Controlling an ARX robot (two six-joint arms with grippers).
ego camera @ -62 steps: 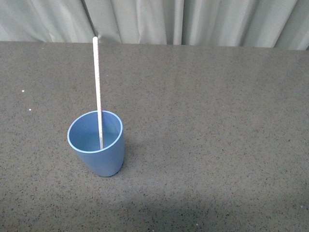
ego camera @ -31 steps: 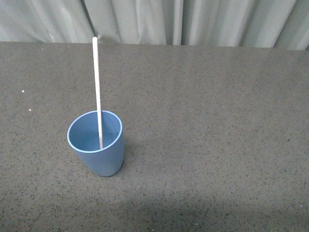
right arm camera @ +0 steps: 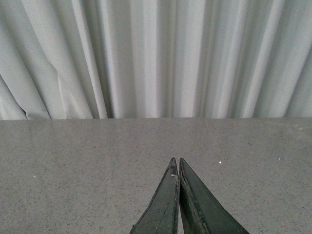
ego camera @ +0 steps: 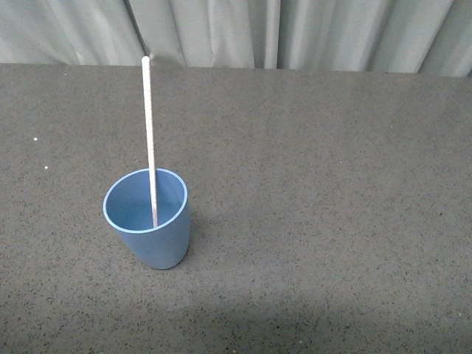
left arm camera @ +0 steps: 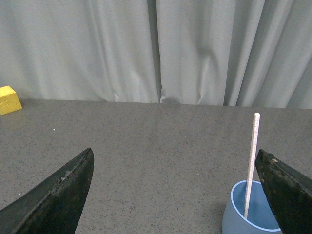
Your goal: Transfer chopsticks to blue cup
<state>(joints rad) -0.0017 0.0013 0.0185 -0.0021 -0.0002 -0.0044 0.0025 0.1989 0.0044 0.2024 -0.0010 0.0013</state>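
Nothing has shifted since the earlier front pictures: the chopstick stands in the blue cup (ego camera: 147, 221) exactly as it did a second ago, and the cup sits on the same spot of the tabletop (ego camera: 317, 206).

In the front view, the cup stands upright on the dark speckled tabletop, left of the middle. The single pale stick has its lower end inside the cup, against the inner wall on the near side, and rises almost straight up, leaning very slightly to the left, with its top well above the rim. A pale curtain (ego camera: 295, 33) hangs behind the far edge. Neither arm shows here.

In the left wrist view, the left hand (left arm camera: 178, 195) is spread wide, its two dark fingers (left arm camera: 58, 195) far apart at either side of the picture with nothing between them. The blue cup (left arm camera: 239, 219) appears low at one side, just beside one finger, with the chopstick (left arm camera: 251, 161) standing in it. A small yellow block (left arm camera: 9, 99) rests at the far edge of the tabletop (left arm camera: 146, 146), well apart from the cup, in front of the curtain (left arm camera: 146, 48).

In the right wrist view, the right hand (right arm camera: 178, 163) is pressed together, its fingers meeting along their length with nothing between them. It is above bare tabletop (right arm camera: 73, 161), facing the curtain (right arm camera: 146, 53). Neither cup nor stick shows there.
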